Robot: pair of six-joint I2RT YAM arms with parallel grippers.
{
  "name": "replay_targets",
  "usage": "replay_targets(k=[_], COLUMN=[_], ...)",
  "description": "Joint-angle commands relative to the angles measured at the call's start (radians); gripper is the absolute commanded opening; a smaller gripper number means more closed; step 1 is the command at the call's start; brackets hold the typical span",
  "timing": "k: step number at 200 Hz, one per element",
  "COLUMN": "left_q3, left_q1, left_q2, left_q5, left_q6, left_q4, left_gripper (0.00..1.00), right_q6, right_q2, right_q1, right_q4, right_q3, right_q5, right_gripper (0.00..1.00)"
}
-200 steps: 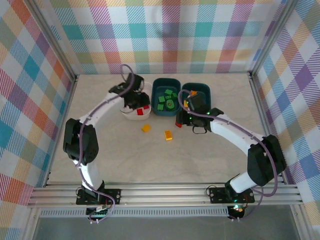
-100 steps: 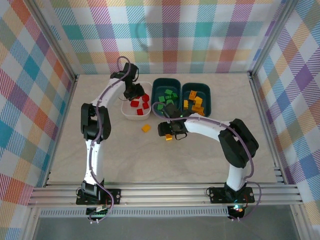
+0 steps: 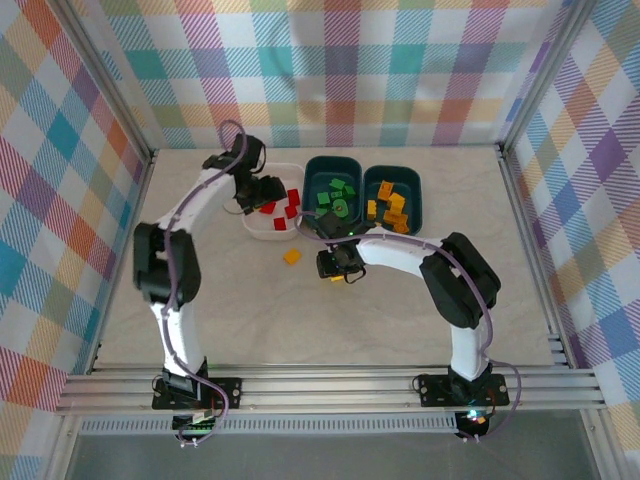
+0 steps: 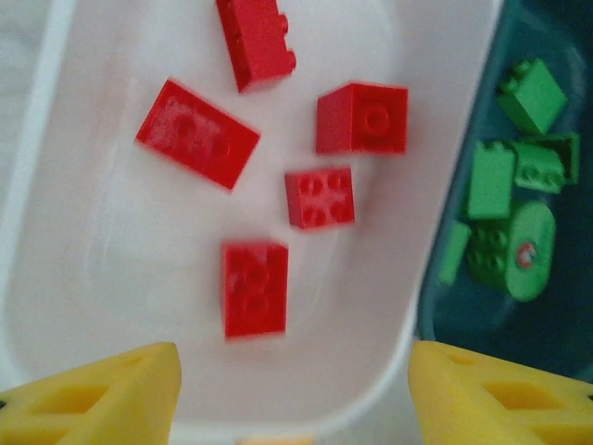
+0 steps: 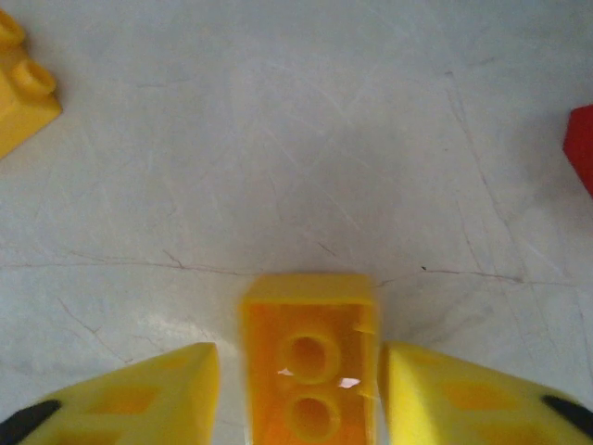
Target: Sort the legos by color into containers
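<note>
Several red legos [image 4: 253,286] lie in the white container [image 4: 435,278], and my left gripper [image 4: 295,371] hangs open above it with nothing between its fingers. From above, the left gripper [image 3: 254,190] is at the white container's [image 3: 262,230] far left side. The middle teal container [image 3: 313,222] holds green legos [image 3: 338,197], and the right teal container [image 3: 417,207] holds yellow-orange ones [image 3: 393,204]. My right gripper [image 3: 338,263] is down on the table, open, with a yellow-orange lego [image 5: 310,357] lying studs-down between its fingers [image 5: 176,389].
A second yellow-orange lego [image 3: 291,256] lies on the table left of the right gripper, also seen as a yellow lego [image 5: 23,93] in the right wrist view. A red piece [image 5: 584,148] shows at that view's right edge. Checked walls enclose the table.
My right gripper has moved from the right teal container down to the yellow-orange lego on the table. My left gripper has shifted toward the white container's far left.
</note>
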Motion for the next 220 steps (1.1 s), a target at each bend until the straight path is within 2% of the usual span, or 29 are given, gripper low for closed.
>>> replay_targets(k=[1, 42, 67, 93, 123, 156, 167, 178, 183, 220], left_q3=[-0.165, -0.457, -0.550, -0.549, -0.482, -0.447, -0.435, -0.425, -0.419, -0.412], left_q1=[-0.014, -0.031, -0.065, -0.129, -0.236, -0.265, -0.265, -0.266, -0.267, -0.267], left_q2=[-0.145, -0.312, -0.363, -0.338, -0.267, -0.187, -0.158, -0.131, -0.122, -0.089], left_q5=[0.018, 0.007, -0.003, -0.057, -0.205, -0.257, -0.263, -0.265, -0.265, -0.251], left_q6=[-0.042, -0.061, -0.045, 0.005, 0.062, 0.090, 0.102, 0.118, 0.124, 0.161], left_q4=[0.111, 0.175, 0.193, 0.160, 0.093, 0.110, 0.116, 0.122, 0.123, 0.165], left_gripper=[0.66, 0.67, 0.66, 0.67, 0.66, 0.63, 0.62, 0.62, 0.62, 0.62], right_q6=[-0.013, -0.047, -0.102, -0.154, -0.166, -0.176, -0.172, -0.164, -0.162, -0.147], right_q2=[0.004, -0.117, -0.183, -0.195, -0.136, 0.008, 0.031, 0.038, 0.035, -0.062], right_q1=[0.013, 0.022, -0.015, -0.140, -0.319, -0.399, -0.413, -0.426, -0.428, -0.427], right_q4=[-0.026, -0.034, -0.050, -0.050, -0.047, -0.078, -0.079, -0.080, -0.083, -0.061], right_q3=[0.024, 0.022, 0.052, 0.085, 0.154, 0.274, 0.301, 0.319, 0.325, 0.279], right_q5=[0.043, 0.149, 0.213, 0.209, 0.106, 0.044, 0.051, 0.047, 0.044, 0.031], right_gripper=[0.38, 0.32, 0.32, 0.32, 0.33, 0.34, 0.39, 0.53, 0.56, 0.63])
